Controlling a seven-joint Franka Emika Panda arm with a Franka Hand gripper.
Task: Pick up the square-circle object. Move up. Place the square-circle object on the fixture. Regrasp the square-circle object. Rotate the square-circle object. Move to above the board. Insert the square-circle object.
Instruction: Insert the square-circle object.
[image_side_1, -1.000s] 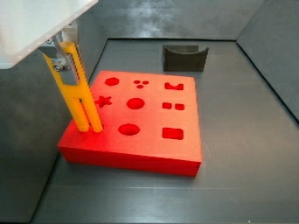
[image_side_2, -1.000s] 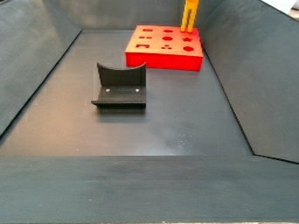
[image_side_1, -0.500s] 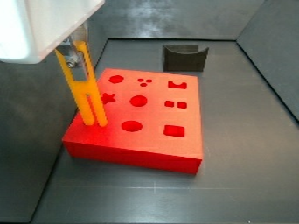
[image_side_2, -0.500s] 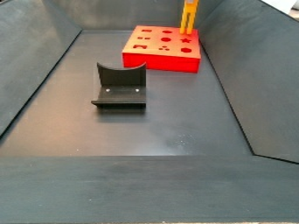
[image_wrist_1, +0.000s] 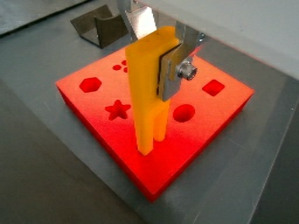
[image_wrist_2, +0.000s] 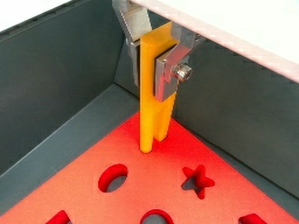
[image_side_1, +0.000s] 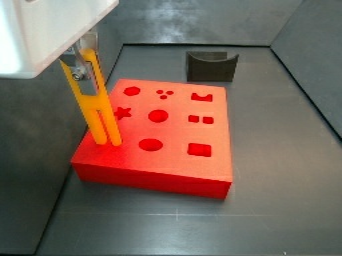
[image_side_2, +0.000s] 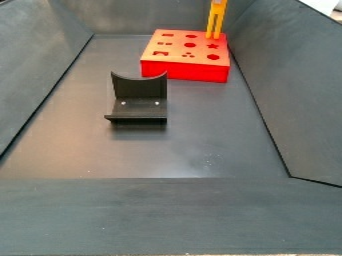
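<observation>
End effector (image_wrist_1: 167, 59) clamps upright peg (image_wrist_1: 149, 96) | barely moved since half a second ago, tip at board (image_wrist_1: 222, 109) corner | you're mid-insert.

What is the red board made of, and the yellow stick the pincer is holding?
The board looks like smooth matte plastic: even red colour, crisp cut-out holes. The stick, upright in the pincer over the board's corner, looks plastic too, plain orange-yellow with sharp edges. Painted wood can't be ruled out.
</observation>
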